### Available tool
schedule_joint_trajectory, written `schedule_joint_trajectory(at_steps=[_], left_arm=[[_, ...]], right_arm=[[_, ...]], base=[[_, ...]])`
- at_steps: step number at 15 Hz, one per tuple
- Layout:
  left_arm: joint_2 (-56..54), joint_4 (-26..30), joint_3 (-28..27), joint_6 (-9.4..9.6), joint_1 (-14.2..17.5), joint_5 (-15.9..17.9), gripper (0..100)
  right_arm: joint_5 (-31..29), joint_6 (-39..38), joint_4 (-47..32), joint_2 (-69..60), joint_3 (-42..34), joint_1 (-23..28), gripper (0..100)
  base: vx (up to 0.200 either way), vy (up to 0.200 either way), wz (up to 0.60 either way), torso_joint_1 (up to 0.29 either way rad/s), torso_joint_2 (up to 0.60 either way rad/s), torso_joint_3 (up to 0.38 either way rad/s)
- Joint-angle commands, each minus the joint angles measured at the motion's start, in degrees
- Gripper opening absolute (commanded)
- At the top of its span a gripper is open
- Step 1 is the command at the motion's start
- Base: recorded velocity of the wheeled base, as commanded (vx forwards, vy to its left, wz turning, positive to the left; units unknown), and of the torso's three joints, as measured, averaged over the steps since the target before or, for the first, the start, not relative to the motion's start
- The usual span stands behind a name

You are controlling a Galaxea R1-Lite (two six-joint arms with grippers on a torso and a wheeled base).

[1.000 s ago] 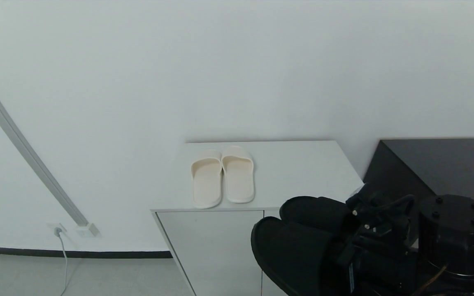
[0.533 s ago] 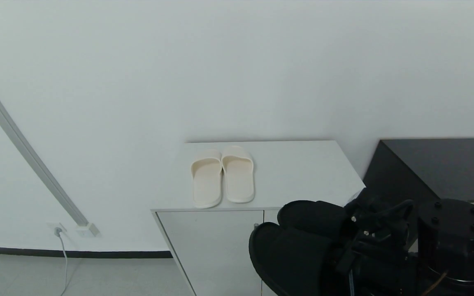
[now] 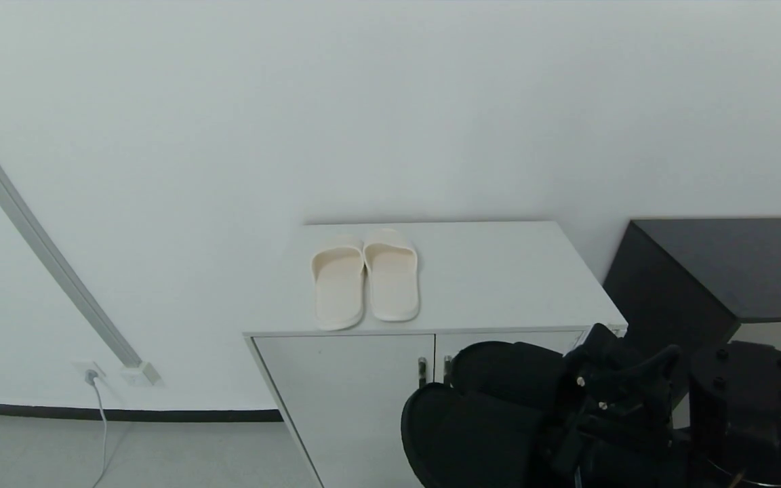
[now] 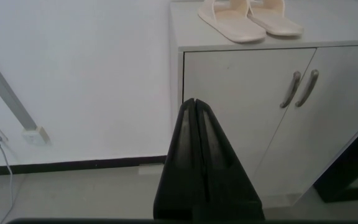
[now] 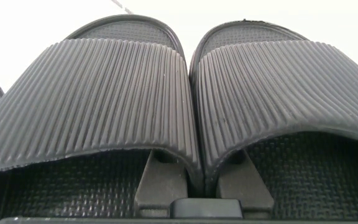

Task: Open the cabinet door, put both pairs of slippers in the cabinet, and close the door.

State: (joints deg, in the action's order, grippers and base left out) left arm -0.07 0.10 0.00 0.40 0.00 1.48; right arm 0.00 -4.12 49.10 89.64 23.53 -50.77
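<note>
The left gripper point(image 4: 195, 111) is pressed fully closed on nothing, its two black fingers meeting in a thin seam, and it hangs low in front of the white cabinet point(image 3: 499, 285), facing the left-hand door.

On the cabinet's flat top, towards its left side, the cream slippers point(image 3: 365, 279) lie side by side and touching, toes to the wall (smooth, one-piece moulded slides). Below them both doors point(image 3: 350, 400) are shut, with two slim metal handles point(image 3: 434, 371) standing upright next to each other at the centre seam.

Further right, in front of the right-hand door, the right gripper point(image 5: 202, 182) is clamped on the black slippers point(image 5: 191, 93). Its fingers point(image 5: 160, 183) pinch the pair's inner edges together, so the two are held side by side. Their straps are ribbed and their footbeds finely textured.

The room is plain. A grey conduit point(image 3: 38, 237) slants down the white wall point(image 3: 390, 102) to a socket point(image 3: 89, 374) with a pale cable point(image 3: 104, 434) hanging to the grey floor point(image 3: 24, 454), above a dark skirting point(image 3: 160, 417). To the cabinet's right stands a black unit point(image 3: 736, 264).
</note>
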Motion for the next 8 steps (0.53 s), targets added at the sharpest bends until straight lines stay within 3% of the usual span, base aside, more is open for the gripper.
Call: schedule_joint_trajectory(at_steps=[1,8], left_arm=[[0.07,-0.01,0.0,0.04,-0.09,0.02,0],[0.07,-0.01,0.0,0.04,0.0,0.02,0]], right_arm=[[0.0,-0.01,0.03,-0.6,-0.5,-0.73,0],[-0.18,-0.01,0.29,-0.69,-3.23,-1.7,0]], base=[[0.0,0.0,0.0,-0.154,0.36,0.203],[0.0,0.0,0.0,-0.189,0.44,0.244]])
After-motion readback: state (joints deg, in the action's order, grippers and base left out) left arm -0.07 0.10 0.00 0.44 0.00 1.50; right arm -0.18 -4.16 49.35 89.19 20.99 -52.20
